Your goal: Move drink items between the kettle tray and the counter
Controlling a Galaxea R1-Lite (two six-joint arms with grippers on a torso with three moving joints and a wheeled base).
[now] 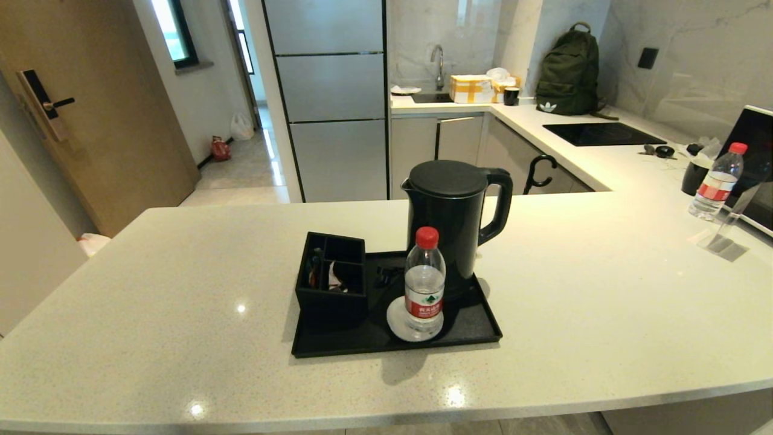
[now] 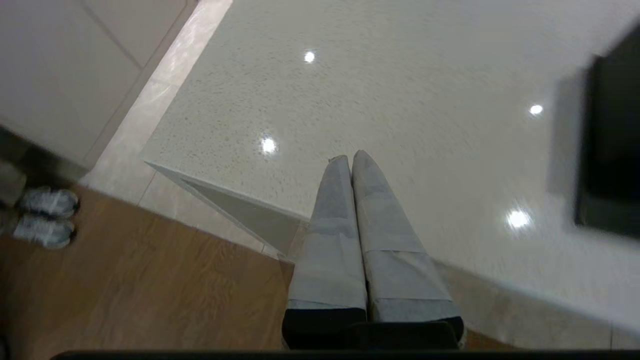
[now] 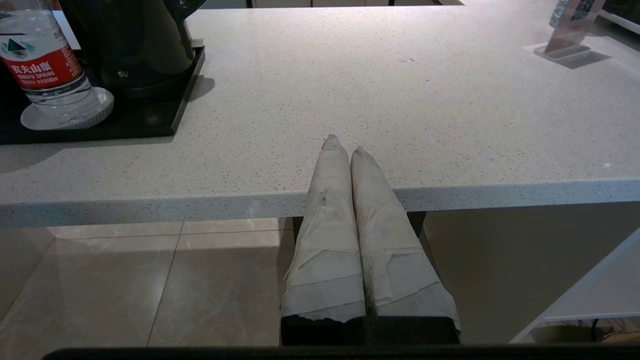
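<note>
While upright, bottle point(image 1: 424, 281) on tray point(image 1: 477, 329)

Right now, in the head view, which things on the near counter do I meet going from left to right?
Black compartmented box → small clear plastic water bottle with red cap on the shallow black tray → clear acrylic sign stand, far right. The tall black kettle overlaps the bottle, so I leave it out.

Bright overhead light, glare spots on glossy counter point(image 1: 604, 290); left wrist view w/ motion blur.
</note>
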